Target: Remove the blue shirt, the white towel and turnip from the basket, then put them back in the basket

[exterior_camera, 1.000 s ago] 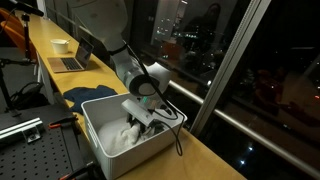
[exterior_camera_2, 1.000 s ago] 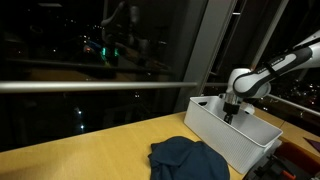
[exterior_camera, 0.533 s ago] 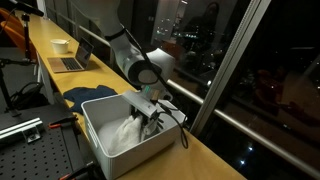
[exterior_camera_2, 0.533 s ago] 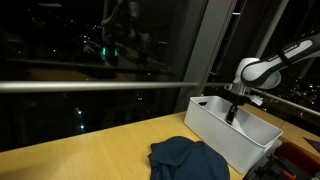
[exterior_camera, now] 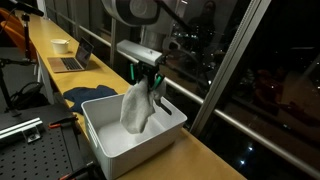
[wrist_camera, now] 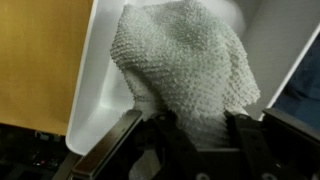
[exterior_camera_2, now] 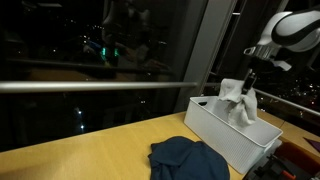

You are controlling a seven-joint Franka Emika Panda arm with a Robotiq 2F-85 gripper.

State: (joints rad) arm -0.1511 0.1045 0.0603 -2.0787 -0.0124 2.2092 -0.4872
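Observation:
My gripper (exterior_camera: pixel 147 78) is shut on the white towel (exterior_camera: pixel 137 108), which hangs from it above the basket (exterior_camera: pixel 118 150). In an exterior view the towel (exterior_camera_2: pixel 240 100) dangles over the basket (exterior_camera_2: pixel 225 135) below the gripper (exterior_camera_2: pixel 250 80). The wrist view shows the knobbly towel (wrist_camera: pixel 185 65) pinched between the fingers (wrist_camera: pixel 243 140), with the basket's white wall (wrist_camera: pixel 95 85) beneath. The blue shirt (exterior_camera_2: pixel 188 158) lies crumpled on the wooden table beside the basket; another exterior view shows the shirt (exterior_camera: pixel 88 95) behind the basket. The turnip is hidden.
A laptop (exterior_camera: pixel 70 62) and a white cup (exterior_camera: pixel 60 45) sit further along the wooden counter (exterior_camera: pixel 45 80). A dark window with a metal rail (exterior_camera_2: pixel 90 85) runs close behind the basket. A perforated metal bench (exterior_camera: pixel 30 150) lies at the near side.
The gripper has risen out of the basket, lifting the white towel with it; earlier it was down inside the basket on the towel.

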